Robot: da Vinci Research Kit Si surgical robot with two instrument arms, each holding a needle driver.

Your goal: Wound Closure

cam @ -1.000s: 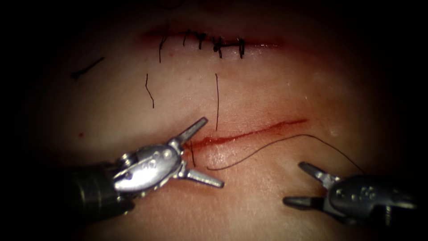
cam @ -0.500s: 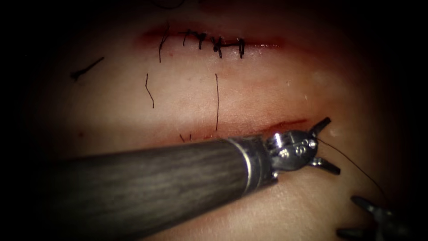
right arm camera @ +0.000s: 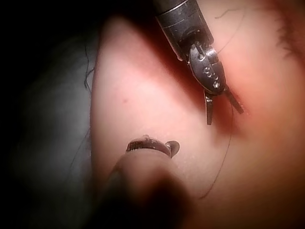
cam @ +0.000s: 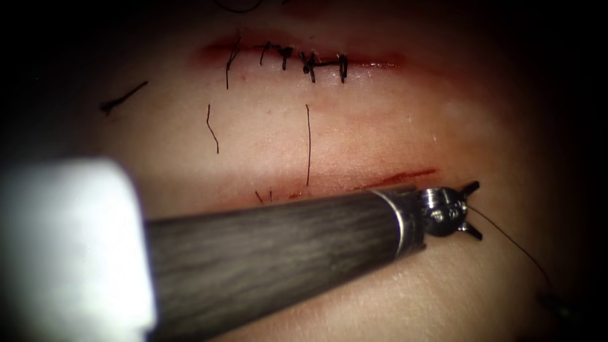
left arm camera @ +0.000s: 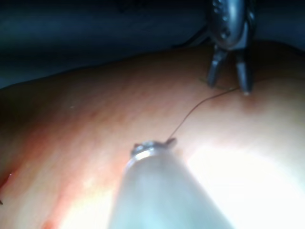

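Nearest, lying across the endoscope view from 8 o'clock toward 3 o'clock: the left arm's dark shaft (cam: 272, 247), covering most of the lower cut (cam: 399, 178) in the tissue (cam: 380, 126). Ending at 3 o'clock in the left hand (cam: 476, 211), just beyond the right end of that cut, with jaws standing apart in a wide V and gripping nothing. Running out from between those jaws toward 4 o'clock: the thread (cam: 506, 237), lying slack on the tissue.

Showing again in the right wrist view, the left hand (right arm camera: 224, 117) is spreading over the tissue, with the thread trailing past one jaw. Hanging over the tissue in the left wrist view: the right hand (left arm camera: 229, 87), jaws parted a little and holding nothing. Passing just beside one of its tips is the thread; touching or not, cannot tell. Cannot tell where the needle is lying.

Farther back, toward 12 o'clock, resting loose on the tissue: cut ends of thread (cam: 308, 142). Farthest, at 12 o'clock, sitting closed under dark stitches (cam: 310, 63): a second cut, with red fluid (cam: 373, 63) lining it.
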